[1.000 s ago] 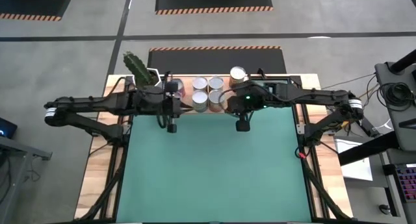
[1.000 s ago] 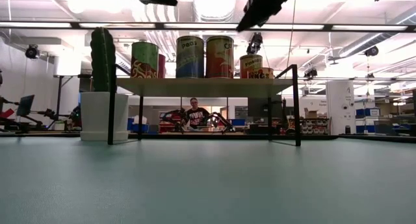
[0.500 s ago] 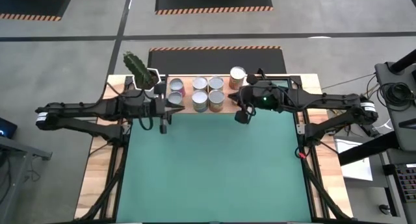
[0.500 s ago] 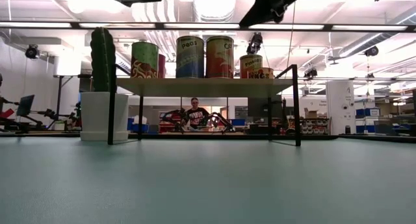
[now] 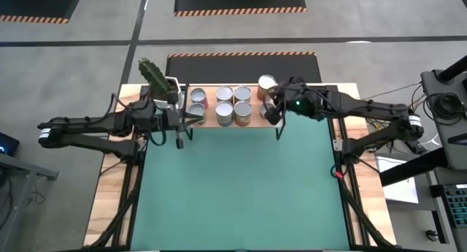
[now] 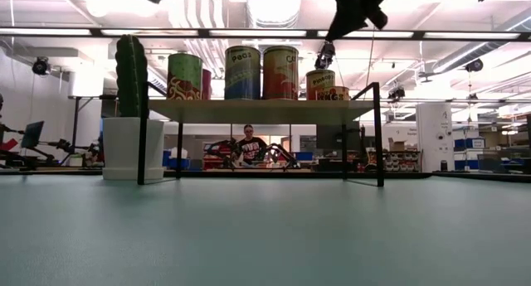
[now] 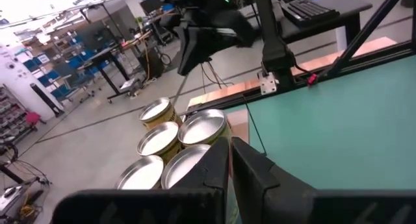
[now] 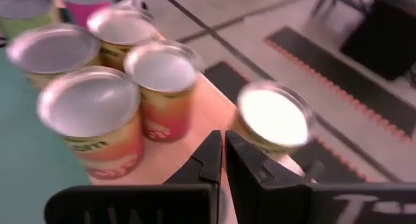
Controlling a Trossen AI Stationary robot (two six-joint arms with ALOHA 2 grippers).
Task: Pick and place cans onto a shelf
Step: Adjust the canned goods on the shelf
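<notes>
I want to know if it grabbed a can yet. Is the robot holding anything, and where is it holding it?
No. Both tools are shut on nothing: the left tool and the right tool hang empty by the cans on the shelf.

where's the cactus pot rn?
High view: cactus pot stands at the shelf's left end, beside the cans, by the left arm.

Cans (image 5: 233, 105) silver-topped, labels orange, red; shelf (image 6: 261, 110) light wood; mat (image 5: 241, 186) green.

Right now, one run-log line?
cans on shelf | left gripper shut, empty | right gripper shut, empty, near cans | mat
</notes>
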